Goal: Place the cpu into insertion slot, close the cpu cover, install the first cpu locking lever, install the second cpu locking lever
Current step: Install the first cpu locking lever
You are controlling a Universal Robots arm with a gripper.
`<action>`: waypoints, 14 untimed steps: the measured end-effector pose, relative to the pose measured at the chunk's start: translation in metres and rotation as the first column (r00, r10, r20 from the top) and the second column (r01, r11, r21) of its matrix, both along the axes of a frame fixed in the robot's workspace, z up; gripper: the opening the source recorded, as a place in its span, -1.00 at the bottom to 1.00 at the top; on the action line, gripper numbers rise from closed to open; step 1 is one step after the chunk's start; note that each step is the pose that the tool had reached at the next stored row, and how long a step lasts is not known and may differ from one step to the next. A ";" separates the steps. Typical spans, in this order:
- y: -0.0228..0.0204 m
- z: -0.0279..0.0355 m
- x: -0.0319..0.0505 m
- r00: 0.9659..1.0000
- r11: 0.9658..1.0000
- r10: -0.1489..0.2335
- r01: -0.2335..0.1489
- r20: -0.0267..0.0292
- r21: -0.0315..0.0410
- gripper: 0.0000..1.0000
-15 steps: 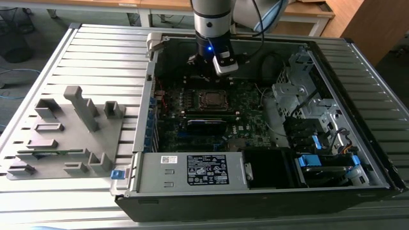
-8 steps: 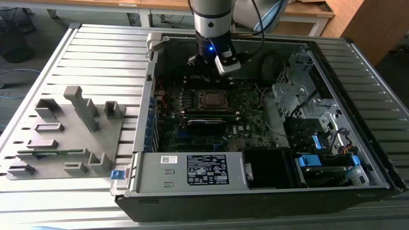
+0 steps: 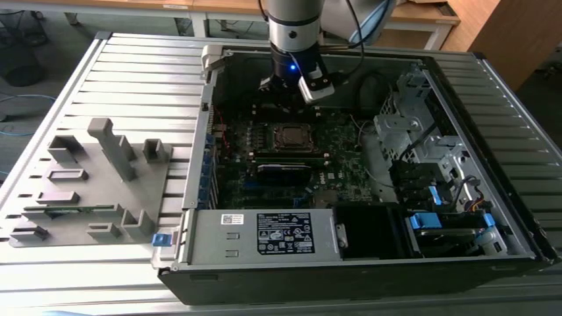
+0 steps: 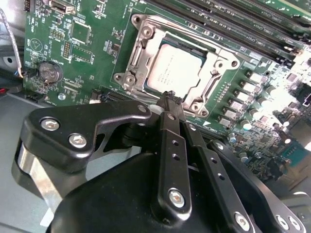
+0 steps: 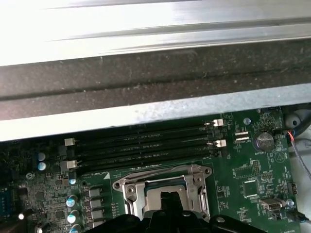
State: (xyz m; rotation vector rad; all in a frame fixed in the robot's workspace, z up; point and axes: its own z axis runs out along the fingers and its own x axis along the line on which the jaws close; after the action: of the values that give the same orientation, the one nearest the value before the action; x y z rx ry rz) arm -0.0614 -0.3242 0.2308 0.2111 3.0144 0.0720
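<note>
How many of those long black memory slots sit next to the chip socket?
4, in the first wrist view: parallel memory slots stacked side by side between the metal case wall and the cpu cover. More may be hidden elsewhere.

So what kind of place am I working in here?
Probably a lab or workshop bench: an open PC case lies on a slatted metal table, with a grey fixture tray beside it and wooden desks behind.

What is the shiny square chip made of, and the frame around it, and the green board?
The cpu top looks like brushed metal, pale silver with a dull glare. The cpu cover seems to be stamped steel, with bright glints along its edges. The motherboard looks like glossy green lacquered board, likely fibreglass.
</note>
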 end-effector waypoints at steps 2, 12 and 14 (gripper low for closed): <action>0.0000 -0.0006 0.0013 1.000 1.000 0.007 -0.007 -0.001 -0.001 -0.79; 0.0000 -0.0021 0.0054 1.000 1.000 0.023 -0.023 -0.006 -0.014 -0.79; 0.0000 -0.0010 0.0055 1.000 1.000 0.023 -0.023 -0.007 -0.016 -0.79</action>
State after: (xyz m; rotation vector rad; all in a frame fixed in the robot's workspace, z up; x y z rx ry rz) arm -0.0559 -0.3242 0.2298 0.1752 3.0230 0.0498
